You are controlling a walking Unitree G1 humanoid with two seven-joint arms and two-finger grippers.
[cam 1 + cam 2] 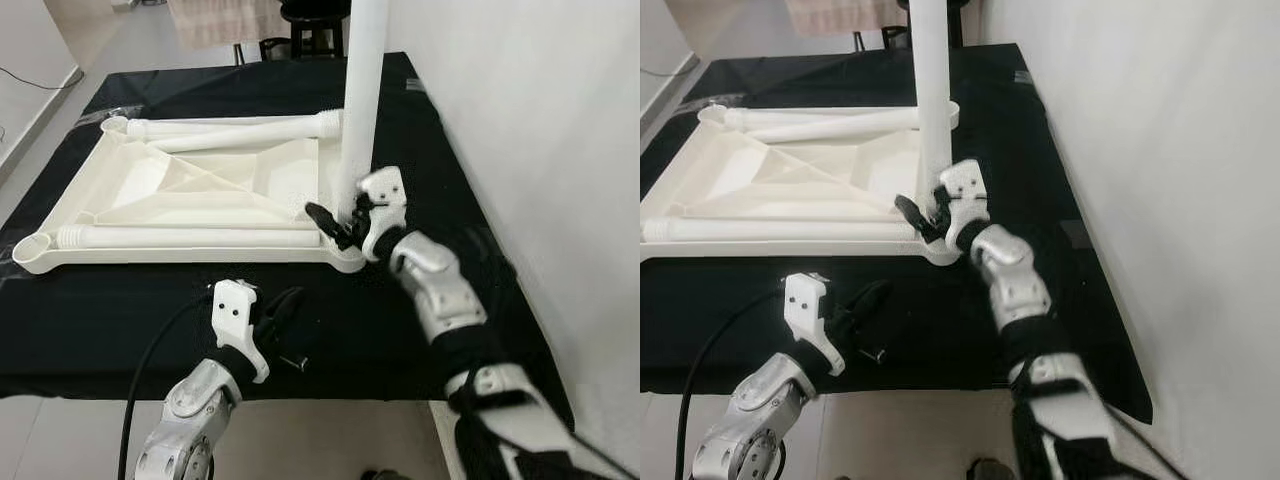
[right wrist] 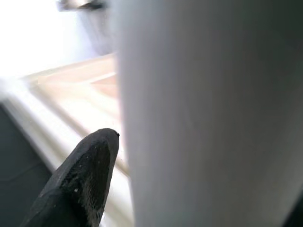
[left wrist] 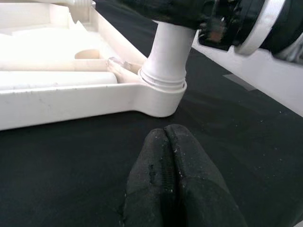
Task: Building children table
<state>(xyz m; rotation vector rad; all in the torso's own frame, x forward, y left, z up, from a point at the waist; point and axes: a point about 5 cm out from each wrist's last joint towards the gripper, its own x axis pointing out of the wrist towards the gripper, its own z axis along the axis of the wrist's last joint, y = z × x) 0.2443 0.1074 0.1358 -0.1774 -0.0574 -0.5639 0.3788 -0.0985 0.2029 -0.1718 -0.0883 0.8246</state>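
Observation:
A white plastic tabletop (image 1: pixel 150 256) lies upside down on the black-covered table (image 1: pixel 420 120). One white leg (image 1: pixel 362 90) stands upright in its near right corner socket (image 3: pixel 161 90). Three more legs lie inside the tabletop, two along the far edge (image 1: pixel 230 130) and one along the near edge (image 1: pixel 190 237). My right gripper (image 1: pixel 345 225) is open around the upright leg just above the socket, with one black finger (image 2: pixel 80 184) clear of it. On the black cloth in front of the tabletop my left gripper (image 1: pixel 288 303) rests shut and holds nothing, its tips (image 3: pixel 165 156) pointing at the socket.
A white wall (image 1: pixel 520 120) runs close along the table's right side. Behind the table stand a dark stool (image 1: pixel 310 25) and a hanging beige cloth (image 1: pixel 220 20). The table's front edge (image 1: pixel 100 385) is just below my left gripper. A black cable (image 1: pixel 150 370) trails from my left arm.

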